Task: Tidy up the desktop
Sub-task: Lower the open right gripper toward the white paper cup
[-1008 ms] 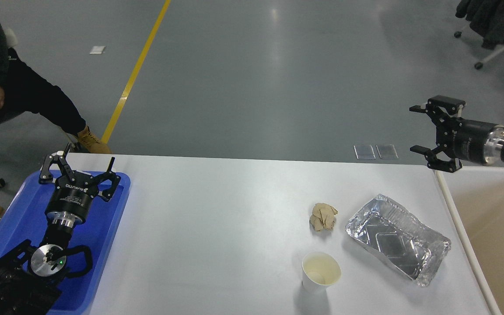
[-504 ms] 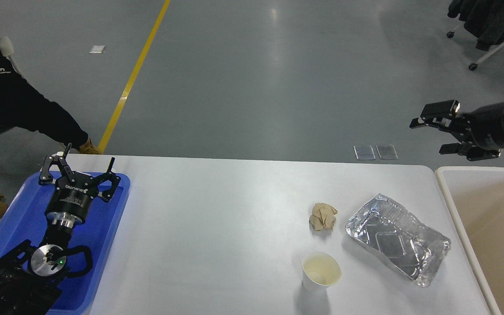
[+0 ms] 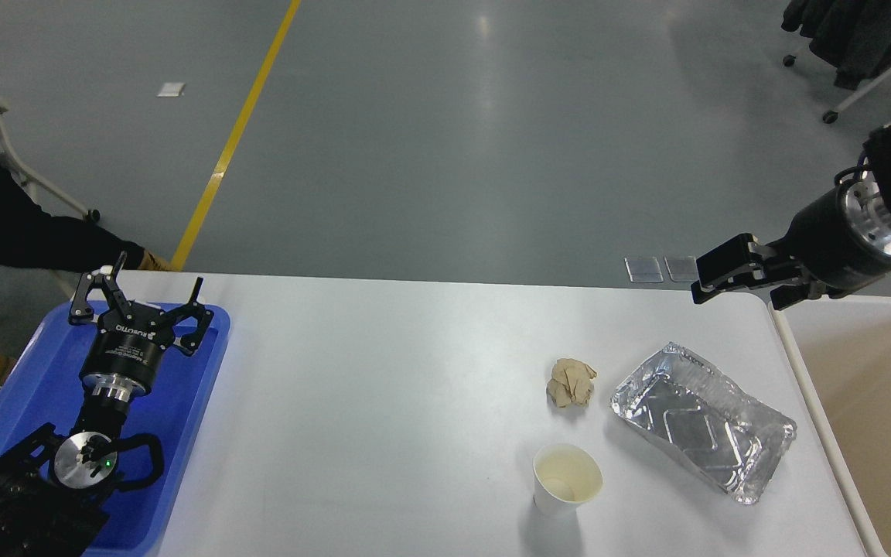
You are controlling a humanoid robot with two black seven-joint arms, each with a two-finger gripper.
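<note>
At the far left of the head view, a flat blue plastic tray lies on the left end of the large smooth white rectangular desktop, which fills the lower half of the scene with grey floor beyond it. The black left gripper hangs above the tray's far end, its two fingers spread wide and empty, pointing toward 12 o'clock.

Right of centre, a crumpled beige paper ball sits on the bare white surface. At its 6 o'clock, apart from it, stands an upright white paper cup, open mouth up. At the ball's 4 o'clock, close by but not touching, lies a crushed rectangular silver foil tray, its long axis running from 10 to 4 o'clock.

Above the desktop's far right corner, at the foil tray's 12 o'clock, the black right gripper points mostly down, leaning toward 8 o'clock; seen edge-on, its fingers cannot be told apart and it carries nothing visible. A beige rimmed bin adjoins the desktop's right edge.
</note>
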